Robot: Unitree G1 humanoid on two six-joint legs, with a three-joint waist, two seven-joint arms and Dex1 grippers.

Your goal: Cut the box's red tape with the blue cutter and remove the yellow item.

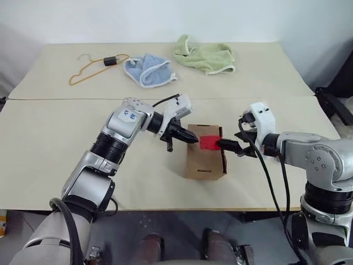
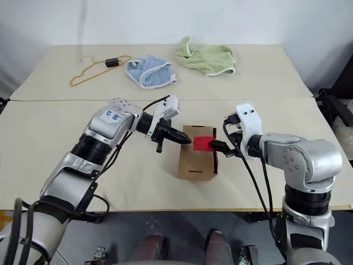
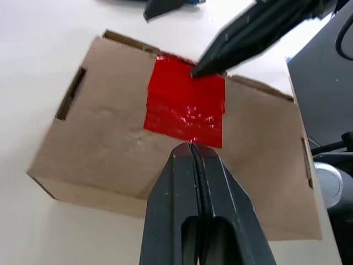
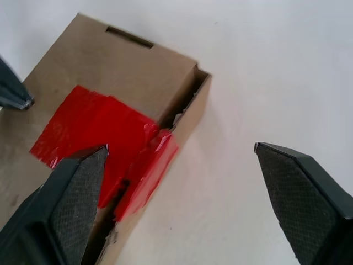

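Observation:
The small brown cardboard box [image 1: 204, 163] lies on the table between my two arms, lid up. Its red tape [image 1: 209, 142] crosses the lid and folds down over the seam side, where its edge [image 4: 148, 175] looks ragged. From the left, my left gripper [image 3: 190, 148] is shut and empty, its tip on the lid at the edge of the tape. From the right, my right gripper [image 4: 181, 148] is open, straddling the taped side of the box with one finger [image 4: 71, 193] above the tape and the other beside the box, above the table. The blue cutter is out of view and the yellow item is hidden.
At the back of the table lie an orange wire hanger [image 1: 88, 70] with a black clip, a blue cloth [image 1: 149, 70] and a green cloth [image 1: 205, 57]. A seam runs across the table behind the box. The front edge is close below the box.

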